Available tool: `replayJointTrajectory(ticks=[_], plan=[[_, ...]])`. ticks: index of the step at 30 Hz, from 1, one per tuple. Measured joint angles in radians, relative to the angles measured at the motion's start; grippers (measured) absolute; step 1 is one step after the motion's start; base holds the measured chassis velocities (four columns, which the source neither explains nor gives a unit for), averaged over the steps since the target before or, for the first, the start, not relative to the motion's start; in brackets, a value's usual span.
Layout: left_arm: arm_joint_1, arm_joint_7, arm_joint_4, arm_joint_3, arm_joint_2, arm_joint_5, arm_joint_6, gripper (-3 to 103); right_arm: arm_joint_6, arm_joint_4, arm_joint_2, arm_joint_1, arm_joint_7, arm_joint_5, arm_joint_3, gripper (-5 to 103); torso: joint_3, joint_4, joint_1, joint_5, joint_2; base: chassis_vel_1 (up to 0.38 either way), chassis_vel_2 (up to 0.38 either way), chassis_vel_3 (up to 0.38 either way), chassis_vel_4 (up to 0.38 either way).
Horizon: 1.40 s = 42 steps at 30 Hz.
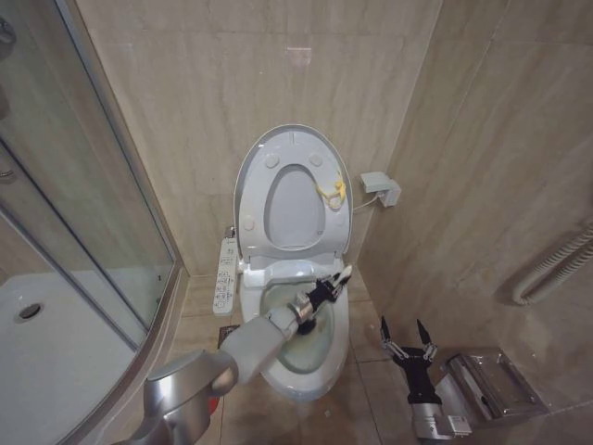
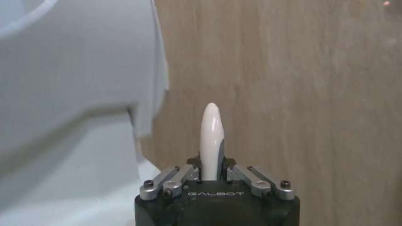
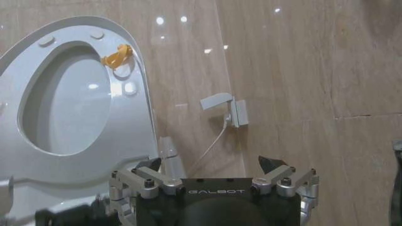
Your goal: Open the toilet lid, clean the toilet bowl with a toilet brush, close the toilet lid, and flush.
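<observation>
Left gripper (image 1: 326,289) jaws clamped on toilet brush (image 1: 339,277) handle over toilet bowl (image 1: 310,357), toilet lid (image 1: 295,153) raised for scrubbing; right gripper (image 1: 409,341) idle, jaws wide.

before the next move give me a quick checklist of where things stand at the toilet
1. Toilet lid raised against the wall: ok.
2. Left gripper shut on the toilet brush handle: ok.
3. Left gripper over the toilet bowl: ok.
4. Brush head touching the bowl: cannot tell.
5. Right gripper open, holding nothing, off to the bowl's right: ok.
6. Yellow loop free on the lid edge: ok.
</observation>
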Motion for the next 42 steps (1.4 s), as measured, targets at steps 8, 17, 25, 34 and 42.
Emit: replayJointTrajectory(ticks=[8, 17, 25, 34, 42], plan=[[0.023, 0.001, -0.029, -0.011, 0.0, 0.01, -0.001, 19, 0.0, -0.001, -0.011, 0.003, 0.0, 0.002, -0.001, 100, 0.0, -0.0003, 0.0, -0.0002, 0.0, 0.0, 0.0, 0.0, 0.0], [-0.022, -0.006, -0.018, -0.067, 0.0, -0.002, -0.012, 19, -0.001, 0.005, -0.007, 0.0, 0.0, 0.003, -0.001, 100, 0.0, -0.0003, 0.0, -0.0002, 0.0, 0.0, 0.0, 0.0, 0.0], [0.024, -0.086, -0.036, -0.059, 0.0, 0.051, 0.008, 19, -0.001, 0.019, -0.006, -0.016, 0.0, 0.004, 0.006, 100, 0.0, 0.0003, 0.0, 0.0, 0.0, 0.0, 0.0, 0.0, 0.0], [0.084, -0.173, -0.291, -0.065, 0.174, 0.056, 0.037, 19, -0.001, 0.024, -0.007, -0.015, 0.001, 0.005, 0.008, 100, 0.0, 0.0006, 0.0, 0.0002, 0.0, 0.0, 0.0, 0.0, 0.0], [0.126, -0.203, -0.452, -0.048, 0.34, 0.028, 0.068, 19, -0.001, 0.02, -0.009, -0.013, 0.001, 0.002, 0.002, 100, 0.0, -0.0005, 0.0, -0.0005, 0.0, 0.0, 0.0, 0.0, 0.0]])
